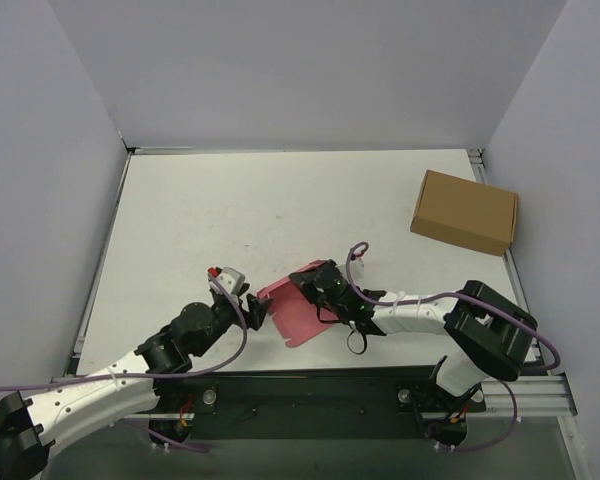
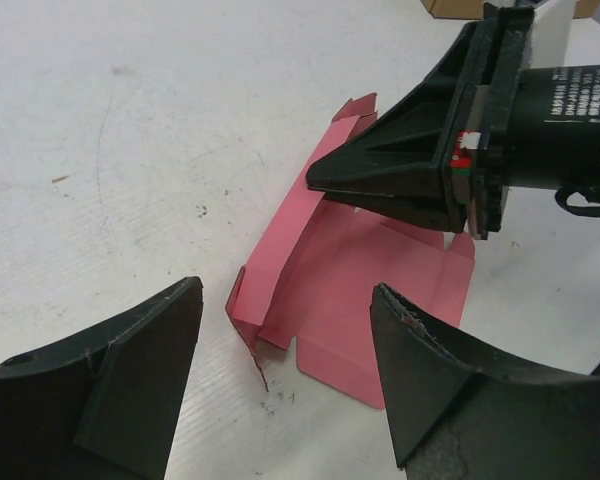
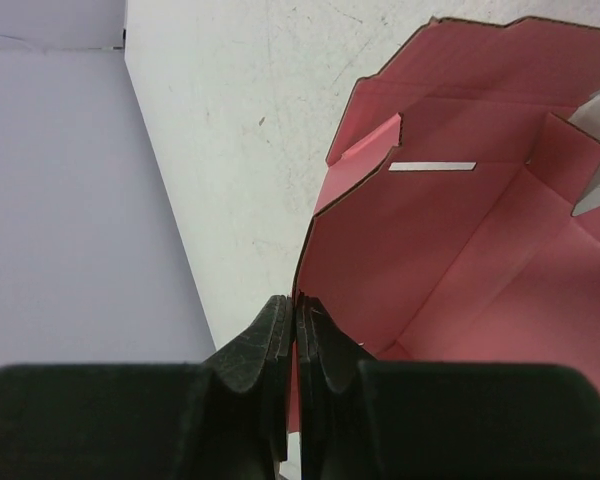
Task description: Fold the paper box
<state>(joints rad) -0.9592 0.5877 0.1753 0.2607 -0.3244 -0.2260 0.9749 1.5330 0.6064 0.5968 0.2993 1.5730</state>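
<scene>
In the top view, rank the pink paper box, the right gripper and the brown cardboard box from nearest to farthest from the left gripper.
1. The pink paper box, just right of the left gripper.
2. The right gripper, clamped on that box's raised flap, slightly farther right.
3. The brown cardboard box, far off at the back right.

We see a pink-red paper box (image 1: 298, 312) with darker cut edges, a plain brown cardboard box (image 1: 464, 211), a white bench (image 1: 280, 200) flecked with grey scuffs, and a black left hand (image 2: 285, 290) and right hand (image 3: 295, 305).
</scene>
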